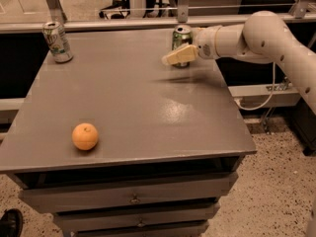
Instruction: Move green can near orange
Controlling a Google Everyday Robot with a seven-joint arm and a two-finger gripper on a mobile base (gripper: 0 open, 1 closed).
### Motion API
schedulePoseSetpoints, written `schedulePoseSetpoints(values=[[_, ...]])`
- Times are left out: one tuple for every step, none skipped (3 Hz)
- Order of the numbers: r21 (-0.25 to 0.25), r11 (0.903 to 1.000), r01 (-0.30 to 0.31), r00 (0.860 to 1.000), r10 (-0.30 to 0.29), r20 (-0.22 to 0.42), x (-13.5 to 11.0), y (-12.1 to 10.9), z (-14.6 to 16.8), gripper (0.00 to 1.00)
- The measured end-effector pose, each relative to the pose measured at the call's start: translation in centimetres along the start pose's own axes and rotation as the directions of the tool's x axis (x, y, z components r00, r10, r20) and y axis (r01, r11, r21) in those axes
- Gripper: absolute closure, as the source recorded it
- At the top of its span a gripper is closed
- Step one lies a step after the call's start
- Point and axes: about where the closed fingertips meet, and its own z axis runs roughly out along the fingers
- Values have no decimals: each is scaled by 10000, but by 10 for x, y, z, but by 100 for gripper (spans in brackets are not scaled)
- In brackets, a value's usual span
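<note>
The green can stands upright near the far right edge of the grey table. My gripper reaches in from the right on a white arm and sits right in front of the can's lower half, covering part of it. I cannot tell whether it touches the can. The orange lies near the table's front left corner, far from the can and the gripper.
A mostly white can with green print stands at the table's far left corner. A metal rail runs behind the table. Drawers sit under the tabletop. A cable hangs to the right.
</note>
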Motion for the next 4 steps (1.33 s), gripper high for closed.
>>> schedulePoseSetpoints(values=[[-17,10000,-65,9992,66,389,-6,-3,14,25],[19,9998,-222,9983,220,540,-5,-5,15,48],[-2,9995,-327,9974,327,648,-5,-4,10,72],[-465,9975,-528,9938,570,952,-15,8,-3,95]])
